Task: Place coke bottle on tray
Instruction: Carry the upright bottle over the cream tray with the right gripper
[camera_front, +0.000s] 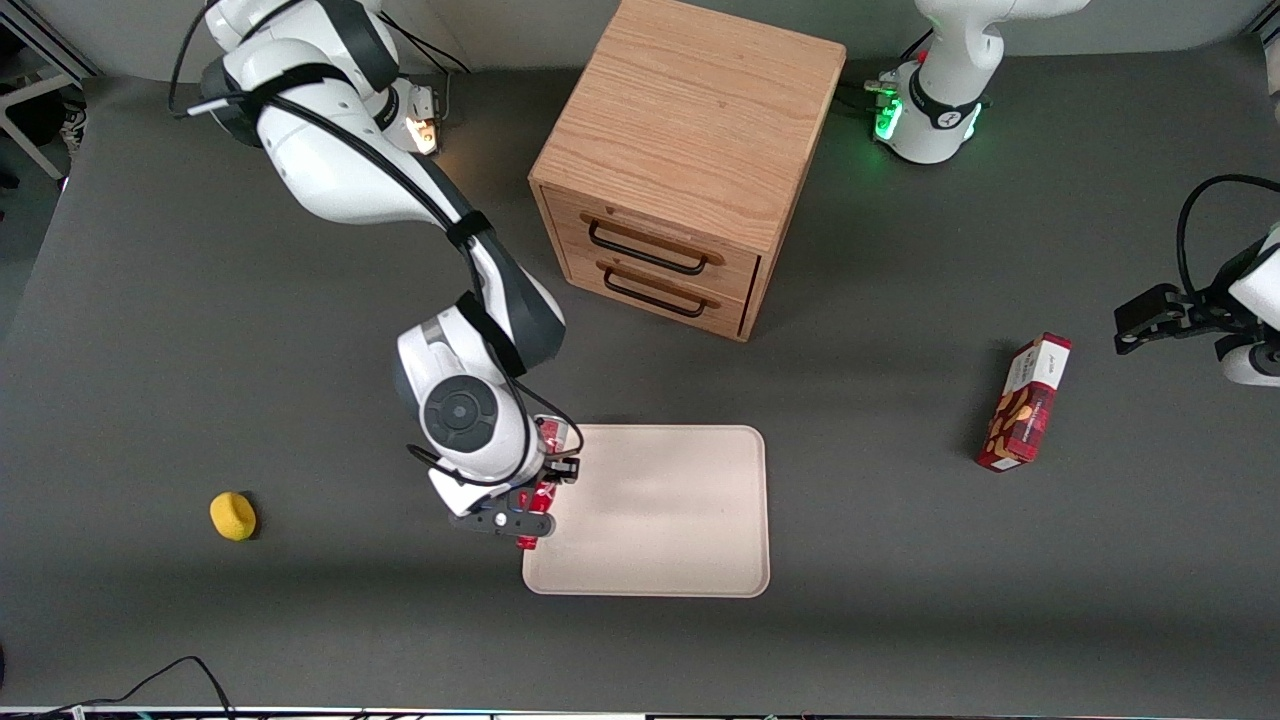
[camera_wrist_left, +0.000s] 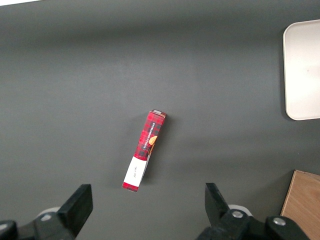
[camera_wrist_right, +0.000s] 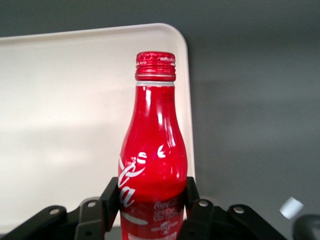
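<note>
My right gripper is shut on the coke bottle, a slim red bottle with white script and a red cap. The fingers press on both sides of its lower body. In the front view the coke bottle shows only as red bits under the wrist, over the edge of the tray that lies toward the working arm's end. The cream-beige tray lies flat and bare, and the bottle's neck points over it. The tray's corner also shows in the left wrist view.
A wooden drawer cabinet stands farther from the front camera than the tray. A red snack box lies toward the parked arm's end, also in the left wrist view. A small yellow object lies toward the working arm's end.
</note>
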